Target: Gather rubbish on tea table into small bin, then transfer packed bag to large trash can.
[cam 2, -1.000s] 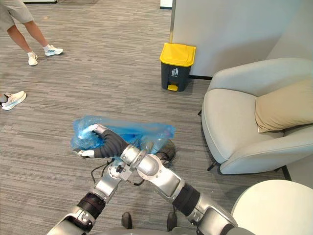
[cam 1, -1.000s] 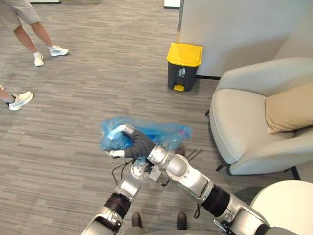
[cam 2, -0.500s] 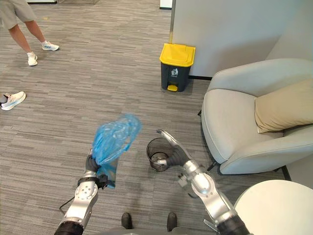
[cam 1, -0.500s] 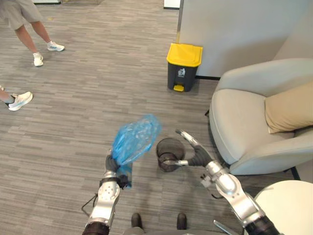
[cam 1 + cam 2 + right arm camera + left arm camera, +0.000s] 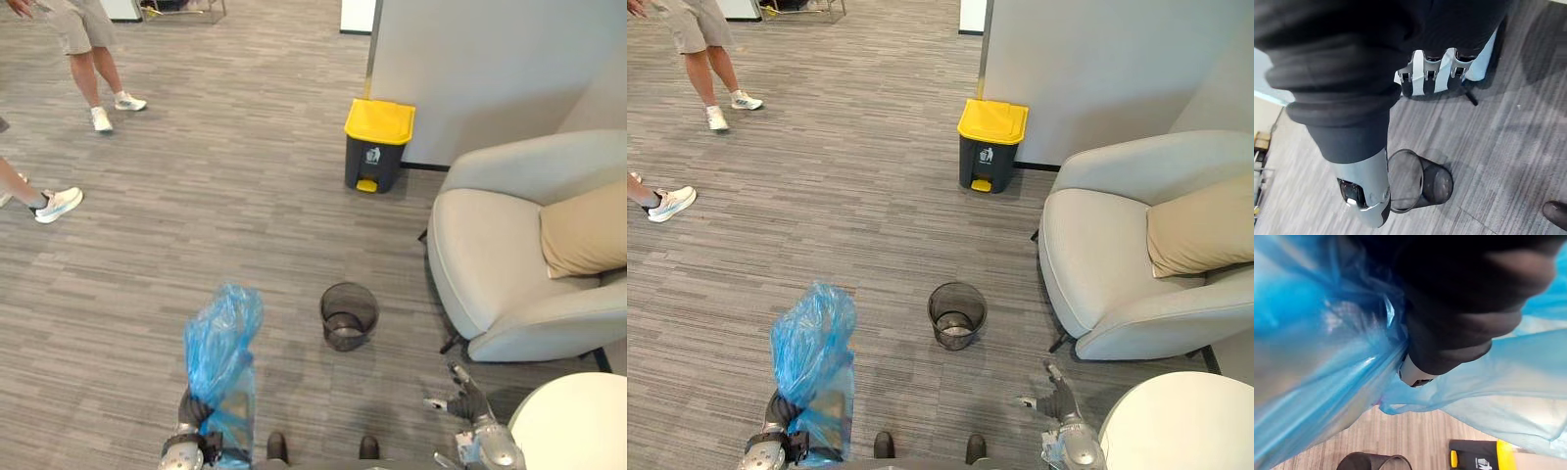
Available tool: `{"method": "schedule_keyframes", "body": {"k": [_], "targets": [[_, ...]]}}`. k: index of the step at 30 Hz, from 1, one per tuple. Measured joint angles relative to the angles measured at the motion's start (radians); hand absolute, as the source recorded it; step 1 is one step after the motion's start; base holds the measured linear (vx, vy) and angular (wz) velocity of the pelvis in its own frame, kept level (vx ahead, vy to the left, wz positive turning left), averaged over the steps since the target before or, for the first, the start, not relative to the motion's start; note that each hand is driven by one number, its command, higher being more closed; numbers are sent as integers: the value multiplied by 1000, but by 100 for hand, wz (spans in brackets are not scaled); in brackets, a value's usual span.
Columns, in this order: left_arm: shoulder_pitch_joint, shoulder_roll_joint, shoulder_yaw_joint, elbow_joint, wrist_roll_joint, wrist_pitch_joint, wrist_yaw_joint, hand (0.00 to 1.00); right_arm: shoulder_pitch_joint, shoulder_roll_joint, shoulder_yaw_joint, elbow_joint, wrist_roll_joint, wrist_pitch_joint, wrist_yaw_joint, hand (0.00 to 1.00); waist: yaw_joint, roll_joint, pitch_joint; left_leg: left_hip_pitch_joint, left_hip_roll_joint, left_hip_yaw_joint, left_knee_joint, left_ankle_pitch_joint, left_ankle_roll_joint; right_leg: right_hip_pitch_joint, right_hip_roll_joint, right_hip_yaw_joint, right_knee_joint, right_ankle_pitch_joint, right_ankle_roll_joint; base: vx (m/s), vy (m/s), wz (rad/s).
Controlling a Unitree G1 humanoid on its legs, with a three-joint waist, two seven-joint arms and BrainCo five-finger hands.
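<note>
Left eye view: my left hand [image 5: 194, 409] sits low at my left, fingers curled round the gathered neck of the blue bag [image 5: 223, 338], which billows up above it. The small bin [image 5: 349, 315] stands upright on the grey floor [image 5: 245, 206], to the right of the bag and apart from it. The large trash can [image 5: 378, 147], dark with its yellow lid down, stands well beyond the bin against a pale wall [image 5: 470, 69]. My right hand [image 5: 466, 399] is low at my right beside a round white table [image 5: 573, 421], fingers spread, holding nothing. A grey armchair [image 5: 500, 284] with a tan cushion [image 5: 588, 227] sits right of the bin, and a person's legs [image 5: 93, 69] show at the far left.

Right eye view: the same layout; a flat flap of the bag hangs down beside my left wrist.

Left wrist view: blue plastic is bunched tight against my dark cover, with one silver finger pressed into its folds; the bin's rim and the trash can show past it.

Right wrist view: my fingers [image 5: 1432, 73] lie straight in a row, thumb [image 5: 1369, 193] apart; the bin stands on the floor beyond them, untouched.
</note>
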Motion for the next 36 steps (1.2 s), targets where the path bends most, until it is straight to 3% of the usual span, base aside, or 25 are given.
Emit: {"method": "schedule_keyframes", "body": {"k": [3, 5, 6, 7, 9, 11, 13, 14, 15, 16, 17, 19, 22, 24, 25, 26, 28, 29, 30, 31, 32, 33, 34, 36], "targets": [[-10, -11, 0, -7, -28, 0, 0, 100, -10, 0, -11, 0, 6, 0, -26, 0, 8, 15, 31, -76, -14, -49, 66, -17, 22, -16, -21, -88, 67, -45, 7, -70, 42, 89], [-21, -18, -1, -17, -37, 0, 1, 100, -8, 3, -17, 0, 20, 1, -38, 0, 6, 10, 37, -100, -10, 27, 76, -48, 70, -18, -55, -161, 70, -59, 18, -2, 42, 107], [-29, -23, -1, -19, -43, 0, 1, 100, -5, 9, -27, 2, 28, 1, -51, 0, 4, -5, 44, -116, 2, 139, 98, -63, 98, -22, -82, -197, 70, -64, 26, 133, 132, 109], [-27, -28, -5, -21, -43, 0, 0, 100, -12, 12, -40, 2, 28, 2, -56, 0, 8, 16, 43, -123, 36, 255, 131, -65, 97, -14, -88, -224, 90, -75, 41, 116, 119, 100], [-21, -29, -4, -21, -44, 0, 1, 100, -19, 28, -47, 8, 30, 9, -63, 0, 17, 12, 51, -130, 40, 270, 162, -45, 79, 2, -107, -259, 119, -90, 63, 174, 90, 68], [-19, -27, -3, -24, -43, 1, 0, 100, -30, 49, -48, 12, 30, 14, -67, 0, 31, -10, 61, -133, 15, 251, 206, -91, 93, 22, -143, -279, 146, -121, 79, 191, 106, 47], [-8, -25, -6, -46, -43, 9, -1, 100, -45, 61, -51, 12, 30, 21, -68, 0, 30, -43, 84, -148, -12, 240, 321, -192, 108, 15, -223, -283, 293, -192, 112, 203, 135, 32], [-1, -23, -7, -58, -43, 13, -2, 100, -46, 63, -51, 11, 30, 22, -68, 0, 30, -47, 88, -147, -15, 240, 350, -219, 110, -1, -246, -268, 360, -209, 101, 214, 114, 9], [8, -16, -18, -78, -43, 17, -1, 100, -46, 68, -50, 4, 32, 24, -68, 0, 30, -48, 95, -142, -13, 235, 395, -263, 116, -73, -283, -204, 544, -216, 39, 214, 113, 2], [10, -6, -28, -96, -43, 18, -1, 100, -45, 76, -49, -6, 34, 26, -69, 0, 25, -44, 109, -127, -8, 225, 416, -286, 122, -143, -290, -117, 687, -227, 16, 218, 125, 6], [6, 11, -35, -111, -43, 20, 0, 100, -42, 88, -48, -6, 34, 30, -69, 0, 23, -40, 123, -112, -5, 217, 423, -307, 121, -197, -270, -46, 780, -264, 28, 246, 80, 12], [-2, 36, -36, -145, -43, 20, 2, 100, -42, 109, -41, -6, 35, 38, -68, 0, 21, -63, 136, -66, -5, 215, 420, -346, 112, -294, -209, 13, 842, -317, 22, 306, 6, 6], [-26, 43, -36, -136, -43, 20, 3, 100, -59, 110, -40, 3, 46, 37, -71, 0, -9, -62, 141, -23, -3, 212, 402, -391, 92, -418, -132, -9, 706, -310, 14, 343, -52, 7], [-58, 43, -36, -112, -43, 19, 5, 100, -73, 104, -42, 49, 47, 41, -71, 0, -29, -57, 145, 17, 0, 205, 380, -407, 68, -436, -99, -35, 523, -253, 4, 501, -109, 32], [-74, 43, -36, -87, -43, 19, 6, 100, -66, 101, -43, 60, 48, 42, -72, 0, -40, -56, 144, 40, 5, 181, 376, -425, 40, -436, -87, -30, 507, -165, -42, 547, -137, 49], [-83, 41, -36, -81, -43, 19, 6, 100, -57, 101, -43, 62, 50, 42, -71, 0, -49, -57, 134, 69, 19, 169, 372, -435, 24, -434, -77, -38, 540, -148, -94, 611, -154, 43], [-99, 10, -37, -80, -42, 21, 7, 100, -49, 96, -43, 28, 66, 42, -71, 0, -52, -24, 145, 80, 73, 178, 451, -403, -28, -415, -69, -69, 646, -214, -140, 641, -177, 21], [-111, -9, -36, -80, -42, 22, 7, 100, -46, 90, -43, 15, 66, 42, -70, 0, -57, -25, 160, 82, 81, 182, 516, -378, -8, -422, -76, -84, 726, -227, -150, 763, -317, 10], [-105, -40, -35, -82, -42, 20, 6, 100, -28, 85, -45, -13, 67, 39, -69, 0, -45, -3, 172, 57, 148, 199, 745, -329, 53, -386, -33, -90, 748, -276, -121, 570, -378, -11], [-83, -52, -35, -100, -42, 18, 4, 100, -1, 93, -39, -52, 71, 39, -72, 0, -27, -5, 171, -24, 215, 188, 991, -281, 87, -275, 23, -104, 606, -307, -184, 400, -340, -43], [-82, -61, -35, -102, -43, 18, 4, 100, -9, 91, -41, -53, 75, 38, -73, 0, -15, 13, 172, -64, 241, 177, 1073, -316, 89, -253, 58, -88, 602, -314, -189, 443, -230, -93], [-90, -61, -34, -103, -43, 21, 4, 100, -30, 93, -44, -55, 89, 37, -73, 0, 15, 13, 168, -145, 246, 182, 1152, -369, 92, -207, 89, -37, 572, -328, -198, 581, -150, -116], [-99, -59, -35, -106, -43, 21, 4, 100, -34, 104, -44, -55, 107, 37, -72, 0, 31, -11, 173, -222, 224, 193, 1142, -384, 103, -148, 96, -3, 515, -328, -198, 603, -118, -99], [-94, -58, -35, -120, -43, 21, 3, 100, -33, 118, -49, -56, 115, 39, -73, 0, 37, -47, 181, -297, 162, 188, 1024, -388, 108, -36, 98, 64, 413, -324, -192, 610, -76, -77]]}}
